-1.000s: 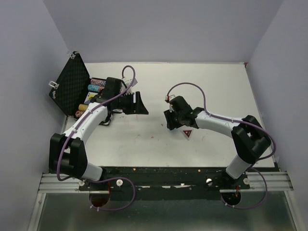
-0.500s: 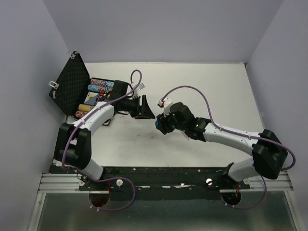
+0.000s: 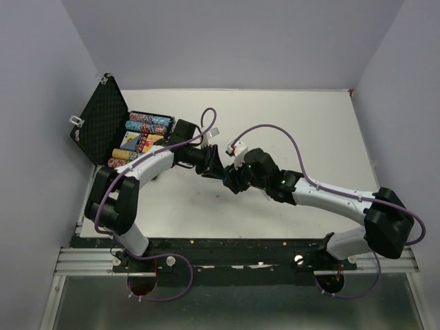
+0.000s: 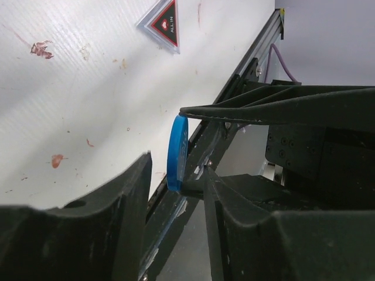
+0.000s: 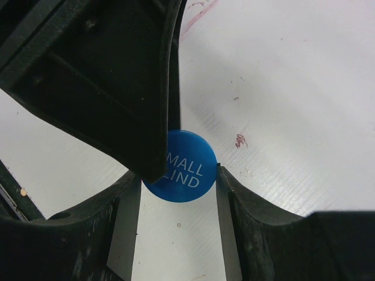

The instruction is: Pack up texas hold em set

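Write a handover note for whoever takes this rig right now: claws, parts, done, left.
Right claw: shut on the blue small-blind disc, gripped by its edges.
Left claw: open, straddling the same disc, not clamped yet.
Case: open at far left, chip rolls inside.
All-in triangle token: loose on the table.
Done: chips packed.
Left: finish the handoff, put the disc in the case, fetch the token, shut the lid.

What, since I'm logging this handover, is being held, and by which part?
The right gripper pinches the blue small-blind disc at opposite points of its rim; the left gripper flanks its faces, not closed on it.
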